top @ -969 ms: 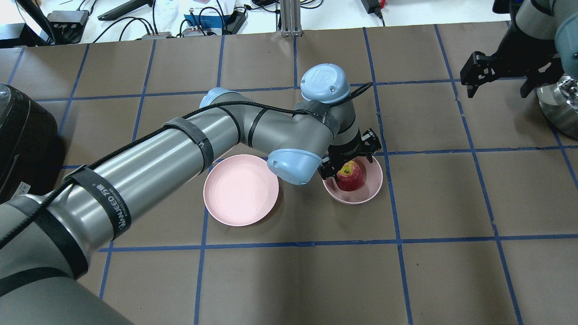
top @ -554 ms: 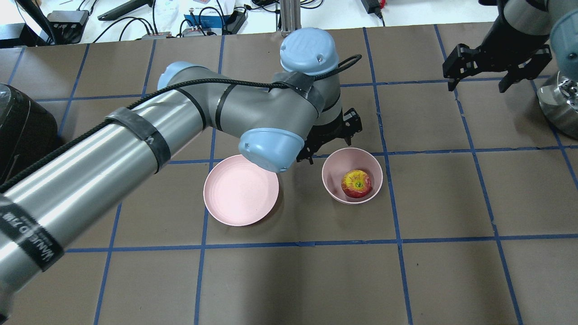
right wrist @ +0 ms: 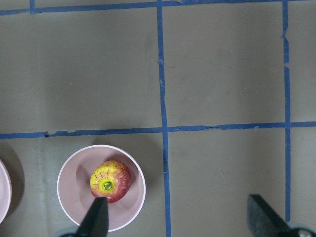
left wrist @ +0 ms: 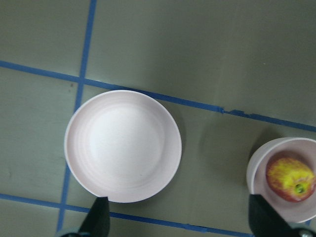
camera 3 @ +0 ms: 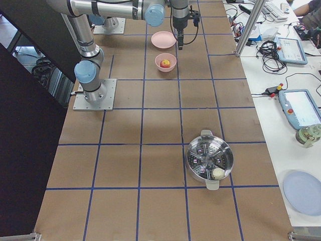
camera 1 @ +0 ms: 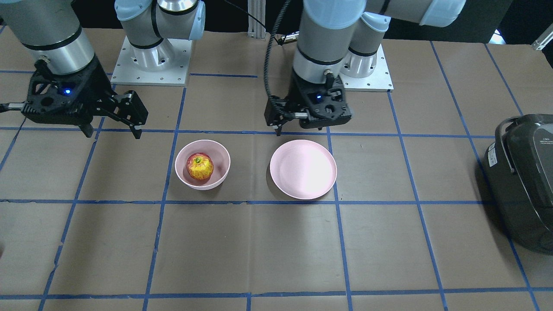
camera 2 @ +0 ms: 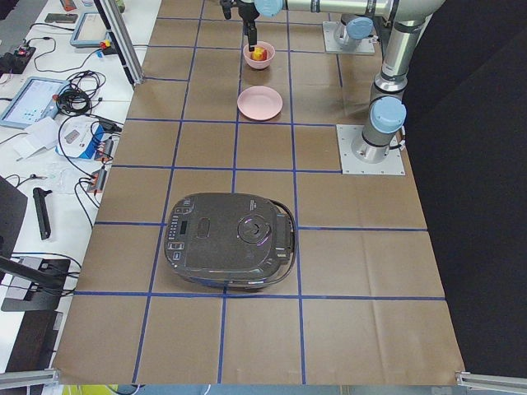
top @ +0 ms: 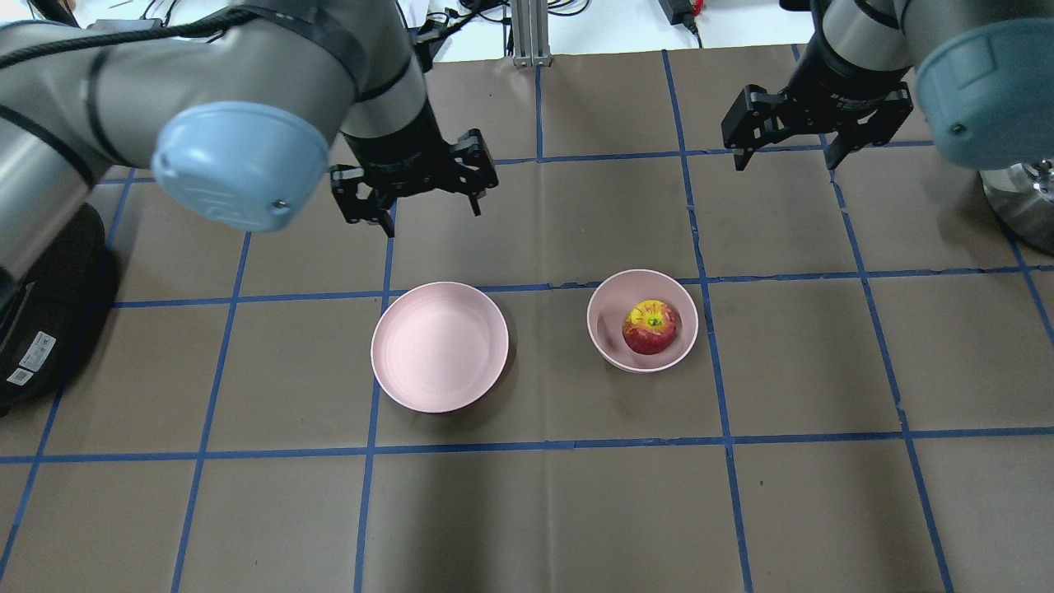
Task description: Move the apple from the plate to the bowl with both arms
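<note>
The apple [top: 650,327] lies in the pink bowl [top: 603,323], stem dimple up. The pink plate [top: 439,346] stands bare to the bowl's left. My left gripper [top: 430,216] hangs open and empty high above the table, beyond the plate. My right gripper [top: 782,161] is open and empty, beyond and to the right of the bowl. In the front view the apple [camera 1: 199,166] sits in the bowl [camera 1: 221,160] beside the plate [camera 1: 303,168]. The left wrist view shows the plate [left wrist: 123,145] and apple [left wrist: 290,179]. The right wrist view shows the apple [right wrist: 110,181].
A black rice cooker [top: 37,321] sits at the table's left end. A steel steamer pot [top: 1021,198] stands at the right edge. Cables and devices lie beyond the table's far edge. Blue tape lines grid the brown table cover.
My left gripper has risen out of the bowl and swung away to the left and back. The apple stays in the bowl. My right gripper has shifted leftward.
</note>
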